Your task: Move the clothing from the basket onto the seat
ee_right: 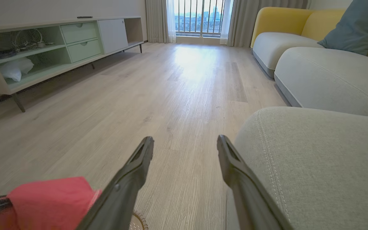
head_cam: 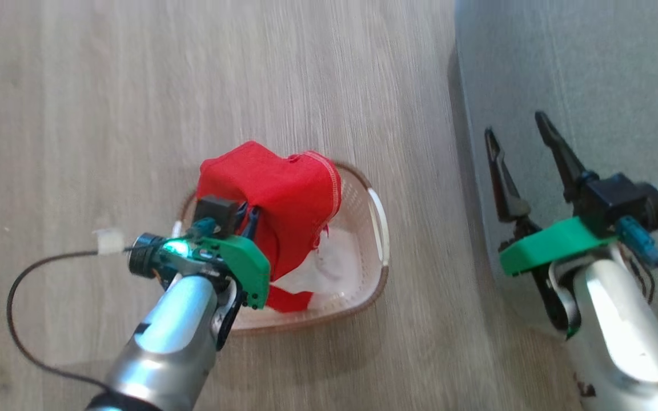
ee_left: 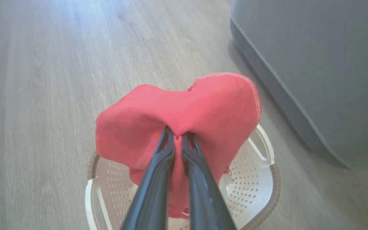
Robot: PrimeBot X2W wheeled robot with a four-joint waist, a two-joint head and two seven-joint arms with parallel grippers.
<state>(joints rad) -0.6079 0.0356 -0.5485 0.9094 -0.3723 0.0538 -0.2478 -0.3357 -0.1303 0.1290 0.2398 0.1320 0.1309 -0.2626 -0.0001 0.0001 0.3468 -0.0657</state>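
While pinching the red garment [ee_left: 203, 102] in the left gripper [ee_left: 177, 132] above the basket [ee_left: 267, 188], must carry rightward to the seat [head_cam: 592, 68], near the spread, empty right gripper [head_cam: 514, 123].

You had the basket [head_cam: 383, 285] on the floor [head_cam: 135, 85], with the seat [head_cam: 592, 68] just to its right. The clothing [head_cam: 283, 194] hung over the basket's left half, pinched in your left gripper [ee_left: 177, 134]. A second piece [head_cam: 334, 265] seemed to lie in the basket beneath it. Your right gripper [head_cam: 513, 124] stood over the seat's left edge, apart from the basket.
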